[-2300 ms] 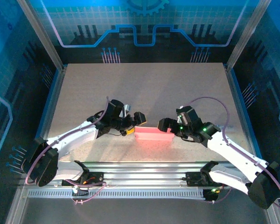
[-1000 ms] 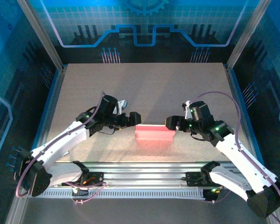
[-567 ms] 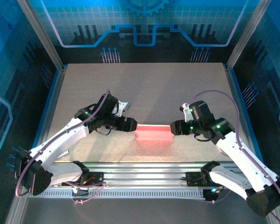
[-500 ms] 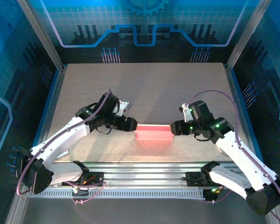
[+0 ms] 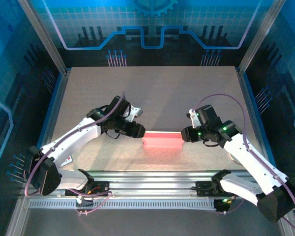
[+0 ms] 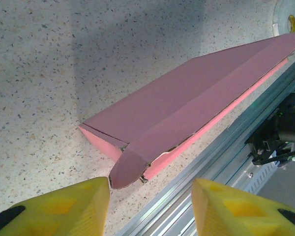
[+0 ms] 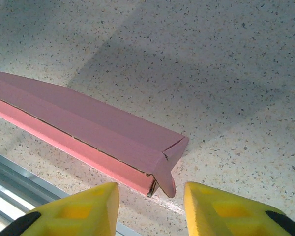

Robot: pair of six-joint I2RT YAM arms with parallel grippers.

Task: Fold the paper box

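Paper box [image 5: 161, 140] lies as a slim pink folded shape on the table [image 5: 152, 93], at 6 o'clock of its middle, near the front rail [image 5: 152, 176]. L gripper [image 5: 139, 132] is at the box's 9 o'clock end, R gripper [image 5: 183, 134] at its 3 o'clock end. From above the fingertips hide under the gripper bodies, so can't tell contact. Wrist views: both jaw pairs are spread, nothing pinched. An end flap [image 6: 130, 167] sticks out just ahead of each gap. L wrist: box's far end cut off at 2 o'clock. R wrist: far end cut off at 9 o'clock. Yellow fingers [image 7: 83, 206] cropped at 6 o'clock.
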